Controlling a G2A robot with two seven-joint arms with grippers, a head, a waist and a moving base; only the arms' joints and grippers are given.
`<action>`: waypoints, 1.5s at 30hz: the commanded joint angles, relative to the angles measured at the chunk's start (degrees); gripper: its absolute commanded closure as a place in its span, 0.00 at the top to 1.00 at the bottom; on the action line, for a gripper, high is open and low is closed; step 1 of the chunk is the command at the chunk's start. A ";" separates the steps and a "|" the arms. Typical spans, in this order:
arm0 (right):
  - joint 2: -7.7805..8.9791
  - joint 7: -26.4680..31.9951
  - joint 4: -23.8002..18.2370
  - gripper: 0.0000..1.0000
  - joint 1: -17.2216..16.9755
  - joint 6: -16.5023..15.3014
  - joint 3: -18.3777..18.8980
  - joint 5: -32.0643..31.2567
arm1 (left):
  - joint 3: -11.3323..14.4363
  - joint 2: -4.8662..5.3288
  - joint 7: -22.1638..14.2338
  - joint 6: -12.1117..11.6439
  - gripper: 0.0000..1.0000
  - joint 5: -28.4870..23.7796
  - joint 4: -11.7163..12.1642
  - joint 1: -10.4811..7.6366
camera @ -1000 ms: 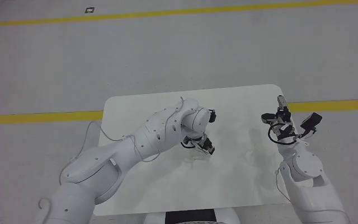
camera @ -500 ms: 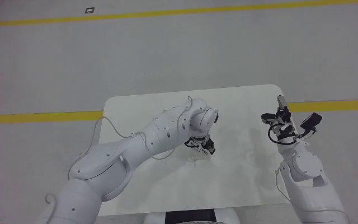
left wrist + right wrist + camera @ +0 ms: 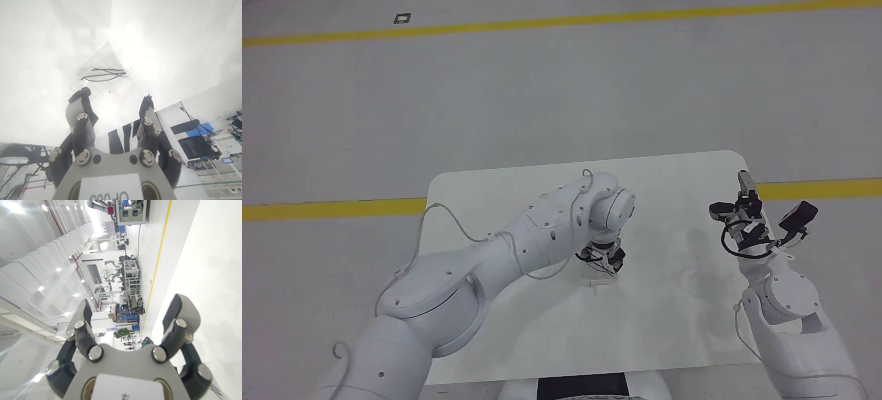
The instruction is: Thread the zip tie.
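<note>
Several thin black zip ties (image 3: pixel 105 75) lie crossed inside a clear flat tray (image 3: pixel 105 94) on the white table (image 3: pixel 682 300). My left gripper (image 3: pixel 116 98) hangs open just above the tray's near edge, nothing between its fingers. From above, the left gripper (image 3: pixel 604 260) sits over the table's middle, with the tray faintly visible under it. My right gripper (image 3: pixel 130 311) is open and empty, held up at the table's right edge and pointing away from the table; in the top view the right gripper (image 3: pixel 745 190) is over that edge.
The white table has rounded corners; its right edge (image 3: pixel 757 240) runs under the right arm. A yellow floor line (image 3: pixel 332 210) passes behind the table. Bare tabletop lies between the two arms.
The left arm has swung its wrist round over the table's middle, bringing the gripper slightly left and closer over the tray. The right arm has kept still.
</note>
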 commanded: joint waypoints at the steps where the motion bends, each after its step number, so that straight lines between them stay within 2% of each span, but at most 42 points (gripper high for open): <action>1: 0.00 0.00 0.00 1.00 0.00 0.00 0.00 0.00 | 0.29 -0.18 0.00 0.00 0.47 -0.09 0.20 -0.05; 9: 0.00 0.00 0.00 1.00 0.00 0.00 0.00 0.00 | 1.61 -0.68 0.00 0.00 0.44 -0.87 1.51 0.55; 15: 0.00 0.00 0.00 1.00 0.00 0.00 0.00 0.00 | 1.67 -1.10 0.00 0.00 0.40 -0.23 2.76 1.13; 21: 0.00 0.00 0.00 1.00 0.00 0.00 0.00 0.00 | 1.67 -1.71 0.00 0.00 0.40 1.24 4.04 1.78; 35: 0.00 0.00 0.00 1.00 0.00 0.00 0.00 0.00 | 1.67 -4.22 0.00 0.00 0.38 6.04 8.00 1.51; 45: 0.00 0.00 0.00 1.00 0.00 0.00 0.00 0.00 | 1.67 -6.73 0.00 0.00 0.38 9.51 12.57 1.76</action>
